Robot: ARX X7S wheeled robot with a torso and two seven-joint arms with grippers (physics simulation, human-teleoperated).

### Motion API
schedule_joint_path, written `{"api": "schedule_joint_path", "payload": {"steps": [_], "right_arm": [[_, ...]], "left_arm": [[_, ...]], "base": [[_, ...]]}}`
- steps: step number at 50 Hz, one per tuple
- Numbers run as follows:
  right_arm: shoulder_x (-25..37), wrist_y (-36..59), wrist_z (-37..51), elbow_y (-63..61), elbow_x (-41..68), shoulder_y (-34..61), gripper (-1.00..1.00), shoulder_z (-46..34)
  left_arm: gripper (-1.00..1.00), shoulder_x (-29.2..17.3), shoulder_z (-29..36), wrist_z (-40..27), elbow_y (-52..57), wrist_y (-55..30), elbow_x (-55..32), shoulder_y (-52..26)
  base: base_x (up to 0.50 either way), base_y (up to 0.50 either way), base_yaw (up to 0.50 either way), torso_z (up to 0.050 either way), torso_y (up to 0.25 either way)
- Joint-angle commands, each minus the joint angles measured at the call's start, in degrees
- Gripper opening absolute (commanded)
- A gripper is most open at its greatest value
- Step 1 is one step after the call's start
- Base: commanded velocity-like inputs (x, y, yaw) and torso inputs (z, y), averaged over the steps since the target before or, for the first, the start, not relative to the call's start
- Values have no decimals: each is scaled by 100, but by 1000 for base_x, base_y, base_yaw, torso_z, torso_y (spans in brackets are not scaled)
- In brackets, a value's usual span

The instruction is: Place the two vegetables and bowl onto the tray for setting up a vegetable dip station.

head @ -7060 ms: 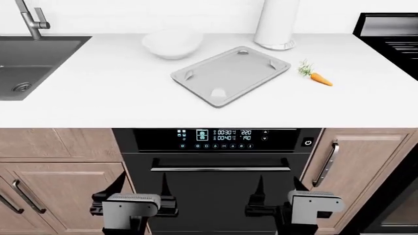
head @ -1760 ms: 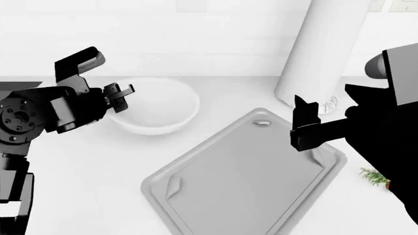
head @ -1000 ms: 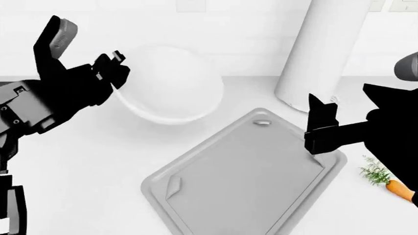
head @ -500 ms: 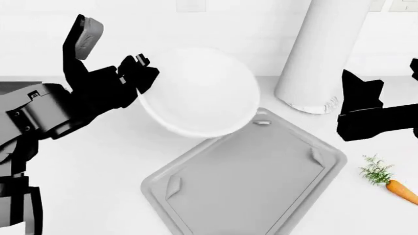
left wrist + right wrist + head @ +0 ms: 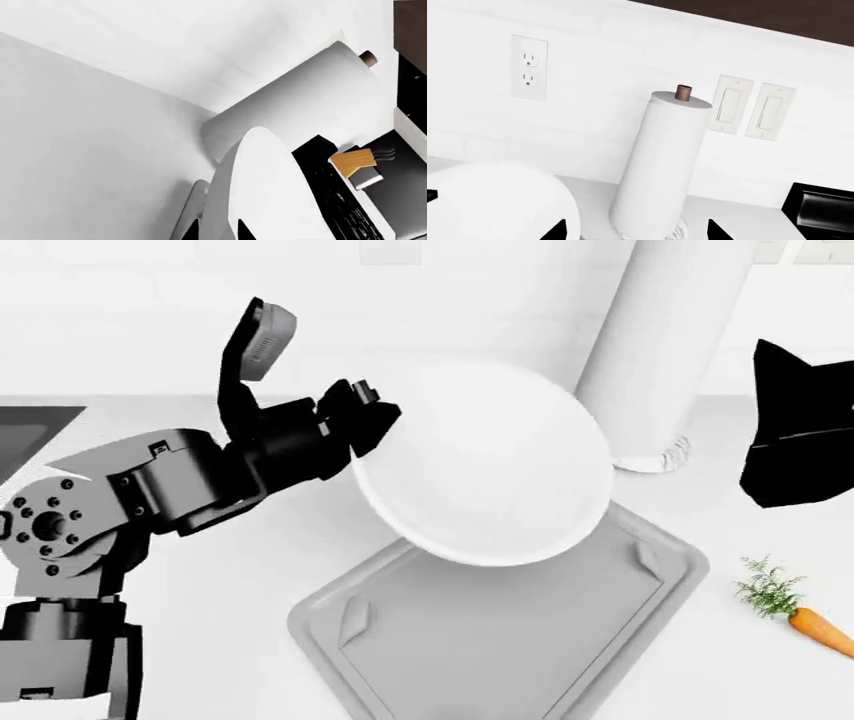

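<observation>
Head view: left gripper (image 5: 358,420) pinches the rim of the bowl (image 5: 487,465), held tilted in the air over the far end of the tray (image 5: 400,640); carrot (image 5: 803,620) on the counter beside the tray. Right gripper (image 5: 801,435): fingers spread wide apart. Only the right wrist view shows the paper towel roll (image 5: 657,167) whole, with wall outlets behind.

The left arm (image 5: 120,500) has grey rounded joint housings with small screws and a black end effector (image 5: 358,420).
</observation>
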Motion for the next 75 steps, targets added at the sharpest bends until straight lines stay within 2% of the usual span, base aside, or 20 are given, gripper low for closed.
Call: {"api": "schedule_joint_path", "payload": {"steps": [1,21,33,39,62,75], "right_arm": [[170,-106,-28,-83,39,-49,100,27],[368,-275,-181,-262,-58,-337,100,177],[579,-384,-413,-353,-174,-720,100,486],[563,-372,-370,-335,-143,-616,100,389],[665,-478,-500,-425,-225,-810,100,514],[623,-455,-439,-371,-184,-613,100,351]], "left_arm": [[-100,160,-39,424,2,74,-187,112],[-100,503,363,884,-552,150,156,98],[-100,760,694,1531,-994,219,450,155],[-100,816,862,1840,-1349,344,704,106],[-100,811,1132,2051,-1751,507,1023,97],[-100,837,1305,2207,-2153,654,1263,16]], "base": [[0,0,0,0,0],[0,0,0,0,0],[0,0,0,0,0],[0,0,0,0,0],[0,0,0,0,0],[0,0,0,0,0]]}}
